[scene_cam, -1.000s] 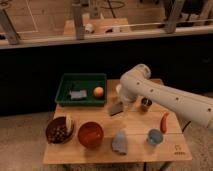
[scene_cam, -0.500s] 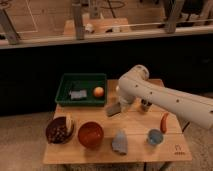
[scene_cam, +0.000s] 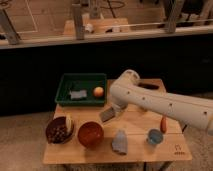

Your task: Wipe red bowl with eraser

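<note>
Wooden bench (scene_cam: pixel 150 152) at centre frame. The white arm (scene_cam: pixel 165 106) reaches in from the right, and the gripper (scene_cam: pixel 107 115) hangs at mid-frame, just below the green tray (scene_cam: pixel 65 85) and up and to the right of the red bowl (scene_cam: pixel 91 134) – the jaws are closed. The red bowl stands on the bench at lower left of centre, between a dark bowl (scene_cam: pixel 59 131) and a grey-blue cloth (scene_cam: pixel 120 141). An orange (scene_cam: pixel 98 92) lies in the tray – a blue cup (scene_cam: pixel 154 136) stands at lower right
</note>
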Available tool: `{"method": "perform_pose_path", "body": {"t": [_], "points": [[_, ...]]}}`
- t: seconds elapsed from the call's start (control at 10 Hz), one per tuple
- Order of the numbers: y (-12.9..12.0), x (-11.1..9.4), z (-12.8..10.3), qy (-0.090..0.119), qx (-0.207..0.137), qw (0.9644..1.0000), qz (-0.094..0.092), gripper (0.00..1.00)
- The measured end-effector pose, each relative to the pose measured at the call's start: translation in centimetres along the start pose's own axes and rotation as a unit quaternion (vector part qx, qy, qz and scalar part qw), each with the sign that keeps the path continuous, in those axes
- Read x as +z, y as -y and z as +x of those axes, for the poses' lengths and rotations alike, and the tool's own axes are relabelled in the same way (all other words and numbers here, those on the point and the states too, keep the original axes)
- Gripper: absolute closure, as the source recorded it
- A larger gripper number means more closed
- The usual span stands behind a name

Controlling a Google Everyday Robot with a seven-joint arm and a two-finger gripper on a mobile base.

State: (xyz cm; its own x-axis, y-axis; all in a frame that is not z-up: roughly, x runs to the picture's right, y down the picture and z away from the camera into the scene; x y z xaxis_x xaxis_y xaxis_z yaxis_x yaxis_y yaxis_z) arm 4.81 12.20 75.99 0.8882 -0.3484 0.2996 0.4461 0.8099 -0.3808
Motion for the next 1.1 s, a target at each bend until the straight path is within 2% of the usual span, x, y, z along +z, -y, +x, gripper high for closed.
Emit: {"method": "perform_pose_path", "body": {"t": [0.5, 0.7, 0.8, 1.1], "points": [[-0.9, -0.4, -4.6, 0.009, -0.073, 0.9972, 0.017, 1.00], [-1.1, -0.4, -6.2, -0.004, -0.102, 0.9946, 0.021, 1.00], [-1.1, 0.1, -7.5, -0.008, -0.118, 0.9927, 0.020, 1.00], [-1.2, 2.7, -9.0, -0.017, -0.139, 0.9901, 0.014, 1.00]]}}
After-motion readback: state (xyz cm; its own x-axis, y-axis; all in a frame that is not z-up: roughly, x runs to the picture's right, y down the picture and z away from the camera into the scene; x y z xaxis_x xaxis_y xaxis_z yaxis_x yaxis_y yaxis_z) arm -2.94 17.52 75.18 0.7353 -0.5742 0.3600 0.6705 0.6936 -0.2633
